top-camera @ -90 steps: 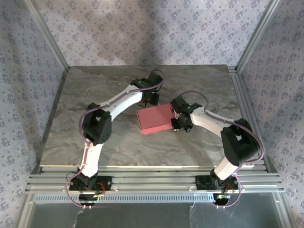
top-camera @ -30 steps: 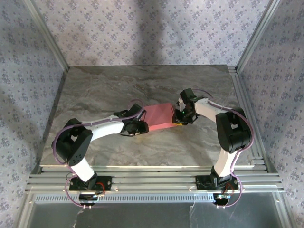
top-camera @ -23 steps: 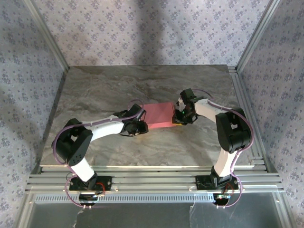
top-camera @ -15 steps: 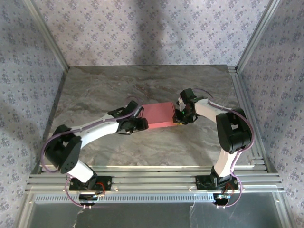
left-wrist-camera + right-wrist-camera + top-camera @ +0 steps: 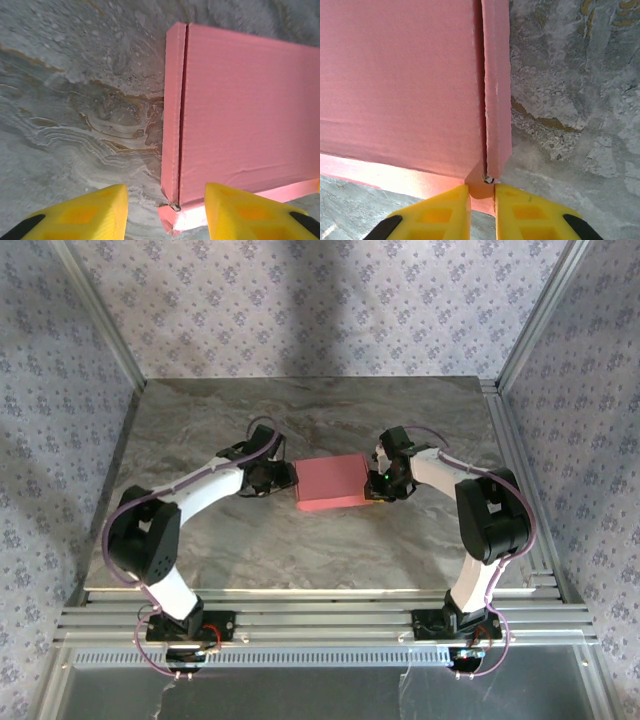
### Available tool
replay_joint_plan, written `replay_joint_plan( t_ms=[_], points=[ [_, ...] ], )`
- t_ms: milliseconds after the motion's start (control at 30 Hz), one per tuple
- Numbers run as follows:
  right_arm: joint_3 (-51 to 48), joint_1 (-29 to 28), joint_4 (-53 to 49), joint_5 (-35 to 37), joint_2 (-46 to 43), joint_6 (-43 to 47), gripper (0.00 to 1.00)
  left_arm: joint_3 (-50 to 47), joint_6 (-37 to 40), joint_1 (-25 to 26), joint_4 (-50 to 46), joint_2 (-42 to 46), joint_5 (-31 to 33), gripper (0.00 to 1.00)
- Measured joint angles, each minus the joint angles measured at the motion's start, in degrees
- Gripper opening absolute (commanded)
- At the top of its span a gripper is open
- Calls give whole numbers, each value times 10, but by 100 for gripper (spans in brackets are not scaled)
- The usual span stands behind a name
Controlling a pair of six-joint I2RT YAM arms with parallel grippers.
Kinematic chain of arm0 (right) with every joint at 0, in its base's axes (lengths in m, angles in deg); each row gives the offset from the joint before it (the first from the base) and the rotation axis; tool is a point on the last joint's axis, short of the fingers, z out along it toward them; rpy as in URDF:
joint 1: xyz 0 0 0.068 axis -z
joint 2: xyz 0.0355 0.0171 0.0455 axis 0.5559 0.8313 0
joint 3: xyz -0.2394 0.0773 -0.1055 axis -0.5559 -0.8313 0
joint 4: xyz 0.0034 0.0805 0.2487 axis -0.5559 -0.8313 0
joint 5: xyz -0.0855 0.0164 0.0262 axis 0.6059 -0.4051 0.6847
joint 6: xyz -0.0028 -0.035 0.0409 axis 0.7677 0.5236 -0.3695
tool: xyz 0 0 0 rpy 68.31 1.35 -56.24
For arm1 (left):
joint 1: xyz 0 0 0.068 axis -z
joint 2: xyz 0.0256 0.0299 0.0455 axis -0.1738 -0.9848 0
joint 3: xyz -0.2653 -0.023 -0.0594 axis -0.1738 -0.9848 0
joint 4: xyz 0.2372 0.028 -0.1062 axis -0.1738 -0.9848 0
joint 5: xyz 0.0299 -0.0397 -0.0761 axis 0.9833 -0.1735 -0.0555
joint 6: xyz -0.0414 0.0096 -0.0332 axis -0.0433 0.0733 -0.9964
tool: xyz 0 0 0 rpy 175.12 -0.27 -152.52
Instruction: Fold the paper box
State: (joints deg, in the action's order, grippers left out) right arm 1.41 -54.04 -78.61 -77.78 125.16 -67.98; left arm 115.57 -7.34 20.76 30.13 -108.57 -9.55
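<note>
Swinging farther back, my left end effector [image 5: 283,478] sat just beside the box [image 5: 330,482], jaws wide, gripping nothing; the right end effector [image 5: 481,192] stayed pinched on its corner.

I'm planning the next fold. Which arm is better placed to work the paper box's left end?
Left. The left tool stands open right at that end of the paper box, jaws either side of the corner. The right tool is pinching the opposite end, so it's occupied.
</note>
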Motion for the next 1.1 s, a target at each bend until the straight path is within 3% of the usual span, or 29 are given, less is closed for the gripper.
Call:
replay_joint_plan(
  t_ms=[233, 700, 1000, 1100],
  points=[
    [0, 0, 0, -2, 0, 0, 19, 63, 25, 5, -7, -80, -6, 37],
    [0, 4, 0, -6, 0, 0, 19, 72, 31, 15, 2, -118, -2, 20],
    [0, 6, 0, -7, 0, 0, 19, 52, 24, 16, 20, -103, 5, 16],
    [0, 7, 0, -7, 0, 0, 19, 45, 23, 15, 19, -95, 14, 21]
  ],
)
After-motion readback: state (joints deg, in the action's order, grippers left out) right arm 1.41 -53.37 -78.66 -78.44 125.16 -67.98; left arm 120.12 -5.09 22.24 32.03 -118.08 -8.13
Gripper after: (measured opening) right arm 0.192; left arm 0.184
